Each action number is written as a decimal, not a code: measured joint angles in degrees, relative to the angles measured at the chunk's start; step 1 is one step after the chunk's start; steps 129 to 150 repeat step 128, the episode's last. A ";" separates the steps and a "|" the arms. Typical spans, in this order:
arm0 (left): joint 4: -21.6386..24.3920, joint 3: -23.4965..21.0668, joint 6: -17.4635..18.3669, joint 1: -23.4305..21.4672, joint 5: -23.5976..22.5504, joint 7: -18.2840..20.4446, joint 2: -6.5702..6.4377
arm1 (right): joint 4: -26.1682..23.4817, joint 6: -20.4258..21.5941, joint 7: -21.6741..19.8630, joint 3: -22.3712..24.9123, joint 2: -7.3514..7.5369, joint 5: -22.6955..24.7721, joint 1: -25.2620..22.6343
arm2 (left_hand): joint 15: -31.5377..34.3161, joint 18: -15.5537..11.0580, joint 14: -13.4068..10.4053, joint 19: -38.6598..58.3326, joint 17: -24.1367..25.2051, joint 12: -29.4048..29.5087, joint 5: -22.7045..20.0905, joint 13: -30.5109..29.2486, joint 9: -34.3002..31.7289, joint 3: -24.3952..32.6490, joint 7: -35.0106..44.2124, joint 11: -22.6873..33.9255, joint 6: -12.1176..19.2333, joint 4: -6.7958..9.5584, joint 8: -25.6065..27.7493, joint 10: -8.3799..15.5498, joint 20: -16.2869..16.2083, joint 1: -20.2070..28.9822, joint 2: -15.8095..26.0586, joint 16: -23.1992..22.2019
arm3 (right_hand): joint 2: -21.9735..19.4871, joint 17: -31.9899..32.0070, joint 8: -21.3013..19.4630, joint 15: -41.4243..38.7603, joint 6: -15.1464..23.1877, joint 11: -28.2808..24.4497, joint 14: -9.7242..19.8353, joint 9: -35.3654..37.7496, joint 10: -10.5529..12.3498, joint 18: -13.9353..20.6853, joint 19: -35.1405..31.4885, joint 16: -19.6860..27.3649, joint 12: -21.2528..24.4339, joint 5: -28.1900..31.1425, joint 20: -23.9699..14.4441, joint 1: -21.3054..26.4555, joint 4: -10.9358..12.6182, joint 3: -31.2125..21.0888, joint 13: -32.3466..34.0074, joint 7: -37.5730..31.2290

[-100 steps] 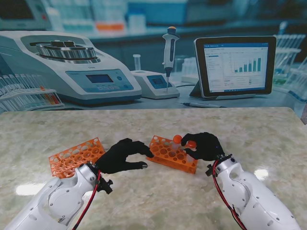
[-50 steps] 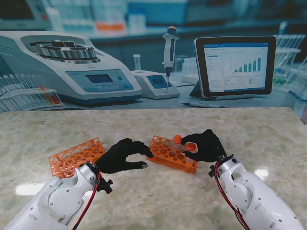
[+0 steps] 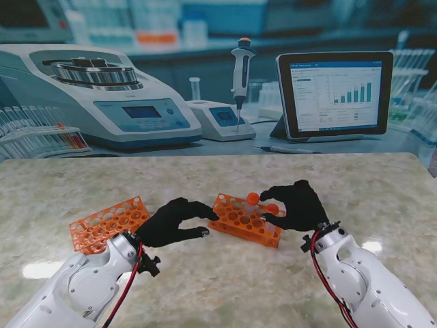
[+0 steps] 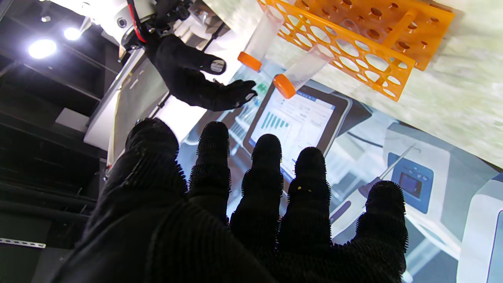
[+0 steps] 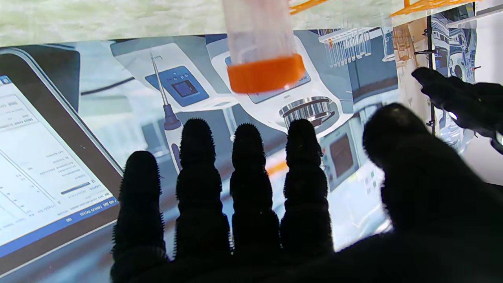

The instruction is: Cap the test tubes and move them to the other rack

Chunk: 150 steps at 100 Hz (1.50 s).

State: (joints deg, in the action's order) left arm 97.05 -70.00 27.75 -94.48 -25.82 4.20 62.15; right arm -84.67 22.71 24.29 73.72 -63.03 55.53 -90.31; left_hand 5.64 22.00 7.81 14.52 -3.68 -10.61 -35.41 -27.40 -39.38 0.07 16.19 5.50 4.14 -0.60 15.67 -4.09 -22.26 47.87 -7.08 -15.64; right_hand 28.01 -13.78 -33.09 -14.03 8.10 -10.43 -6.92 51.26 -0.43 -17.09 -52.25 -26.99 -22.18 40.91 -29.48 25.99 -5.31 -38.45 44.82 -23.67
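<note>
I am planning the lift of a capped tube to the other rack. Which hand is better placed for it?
The right hand, probably. It is open right beside the two capped tubes, fingers toward their caps. The left hand, also open, sits between the rack with tubes and the empty rack, farther from the caps.

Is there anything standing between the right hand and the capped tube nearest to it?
No, nothing visible. The right hand is open beside the capped tube in the rack, with free space between them.
</note>
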 measured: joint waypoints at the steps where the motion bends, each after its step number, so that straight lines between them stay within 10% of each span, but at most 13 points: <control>1: 0.01 -0.01 -0.03 -0.01 0.08 0.02 0.00 | -0.28 0.07 -0.01 0.19 0.00 0.06 -0.21 | 0.00 0.00 0.34 0.00 0.00 0.19 -0.21 0.00 0.00 0.00 -0.04 0.00 0.00 0.00 -0.02 0.00 0.01 0.00 0.01 0.01 | 0.00 0.01 0.03 0.21 -0.05 0.02 0.01 0.00 0.00 0.00 0.05 0.17 0.15 0.00 0.49 -0.21 0.00 -0.08 -0.32 0.02; 14: 0.03 -0.07 -0.65 -0.14 0.83 0.07 0.01 | -4.14 1.07 -0.84 2.64 0.01 0.56 -3.36 | -0.01 0.66 3.55 -0.07 -0.21 0.73 -0.40 0.01 0.00 0.00 -0.63 0.00 -0.73 0.00 -0.70 -2.17 0.06 0.00 1.21 0.34 | -2.01 0.05 1.21 1.57 -0.35 0.84 0.75 -0.03 0.00 -0.02 0.89 2.82 2.53 -1.69 2.77 -0.39 0.02 1.37 -0.63 0.98; 76: 0.10 -2.89 -3.37 -1.76 -0.40 0.12 0.17 | -13.70 6.89 -4.40 11.41 -0.12 -1.66 -17.45 | -0.04 1.24 3.62 -0.12 -0.38 2.05 0.76 0.01 0.67 -0.01 -2.06 -0.71 -3.36 -0.03 -2.80 -3.67 0.79 -0.63 2.22 0.93 | -8.86 1.54 4.94 4.09 -0.99 3.78 2.67 -3.57 0.00 -2.17 3.57 11.72 9.35 -5.19 11.53 -1.01 0.56 9.91 -3.41 2.97; 150: -1.60 -3.17 -4.63 -0.90 -0.44 -0.08 0.14 | -12.67 6.14 -3.51 11.54 -0.03 -0.55 -17.91 | -0.05 1.24 3.62 -0.13 -0.38 2.09 0.76 0.01 0.72 -0.02 -2.14 -0.72 -3.37 -0.03 -2.94 -3.68 1.39 -0.63 2.23 0.96 | -8.92 2.67 5.09 4.09 -1.01 3.79 2.67 -3.60 0.00 -2.17 4.25 11.78 9.82 -5.19 12.91 -1.01 1.12 11.13 -3.99 2.97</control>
